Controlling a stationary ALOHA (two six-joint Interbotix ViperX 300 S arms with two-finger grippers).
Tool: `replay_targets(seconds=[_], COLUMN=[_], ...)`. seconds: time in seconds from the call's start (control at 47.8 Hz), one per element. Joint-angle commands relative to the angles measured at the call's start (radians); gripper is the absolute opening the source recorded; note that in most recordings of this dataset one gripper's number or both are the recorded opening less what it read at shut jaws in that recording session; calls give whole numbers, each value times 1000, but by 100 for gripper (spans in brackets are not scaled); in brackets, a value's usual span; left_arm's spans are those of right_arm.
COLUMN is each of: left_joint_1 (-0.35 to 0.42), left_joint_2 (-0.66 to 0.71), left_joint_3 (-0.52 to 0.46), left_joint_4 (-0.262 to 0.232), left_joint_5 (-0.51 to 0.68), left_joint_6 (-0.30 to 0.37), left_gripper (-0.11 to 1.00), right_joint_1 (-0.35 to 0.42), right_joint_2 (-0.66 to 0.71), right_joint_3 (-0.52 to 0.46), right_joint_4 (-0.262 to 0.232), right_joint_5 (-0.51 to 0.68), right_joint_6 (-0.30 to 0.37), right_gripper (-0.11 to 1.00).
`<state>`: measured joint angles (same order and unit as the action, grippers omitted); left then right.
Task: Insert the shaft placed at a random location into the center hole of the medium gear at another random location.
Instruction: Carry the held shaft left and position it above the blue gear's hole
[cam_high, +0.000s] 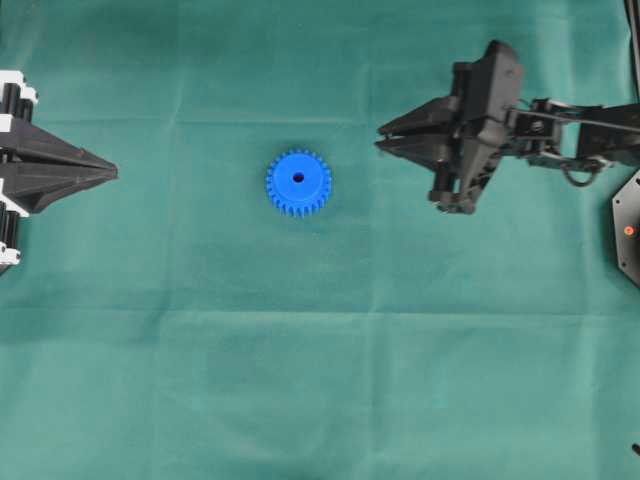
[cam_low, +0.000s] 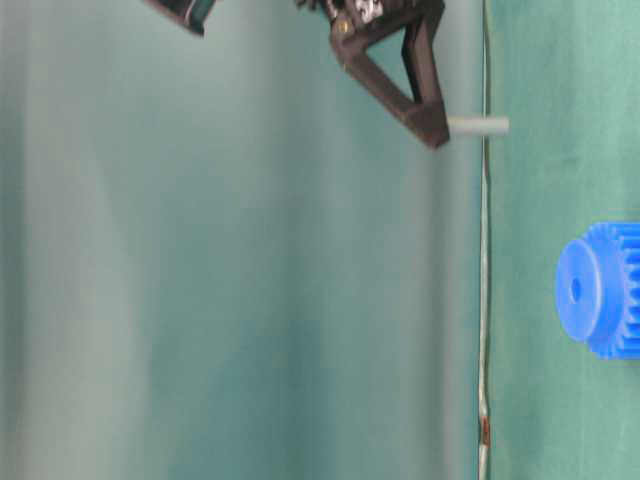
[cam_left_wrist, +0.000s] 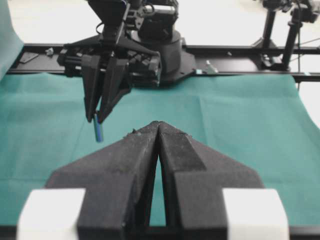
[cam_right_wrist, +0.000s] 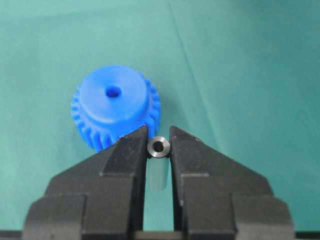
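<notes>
Right gripper (cam_right_wrist: 159, 136) carries the shaft (cam_right_wrist: 159, 148); medium gear (cam_high: 298, 183) lies mid-table.

Overhead hides the pin. The right wrist view shows it clamped upright between the fingertips, to the lower right of the center hole (cam_right_wrist: 113, 92). The table-level view shows it clear of the cloth (cam_high: 300, 380). Left gripper (cam_left_wrist: 159, 126) rests pressed together, far left.

shaft (cam_right_wrist: 159, 147): a small silvery-grey pin with a hollow end, hanging upright above the cloth, clear of it, pinched near its top end
medium gear (cam_high: 298, 183): bright blue, toothed, with a raised hub, lying flat near the middle of the cloth, hub facing up, well apart from the shaft
center hole (cam_high: 298, 178): small, dark, round, sitting open in the hub
</notes>
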<state>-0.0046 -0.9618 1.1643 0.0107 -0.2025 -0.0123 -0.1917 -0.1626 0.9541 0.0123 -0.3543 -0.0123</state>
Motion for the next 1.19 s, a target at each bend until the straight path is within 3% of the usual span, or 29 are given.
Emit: replay_targets(seconds=[0.0, 0.628, 1.172], left_joint_1=[3, 2, 2], left_joint_2=[6, 6, 6], left_joint_3=[-15, -15, -15], left_joint_4=[2, 2, 2], left_joint_5=[-3, 11, 17], left_joint_6=[-2, -6, -12], left_gripper=[0, 0, 0], right_joint_1=[12, 81, 87], right_joint_2=[20, 221, 244], right_joint_3=[-60, -305, -318], right_joint_4=[3, 3, 3], right_joint_5=[-3, 5, 14], right_joint_6=[15, 15, 11], right_gripper=[13, 13, 13])
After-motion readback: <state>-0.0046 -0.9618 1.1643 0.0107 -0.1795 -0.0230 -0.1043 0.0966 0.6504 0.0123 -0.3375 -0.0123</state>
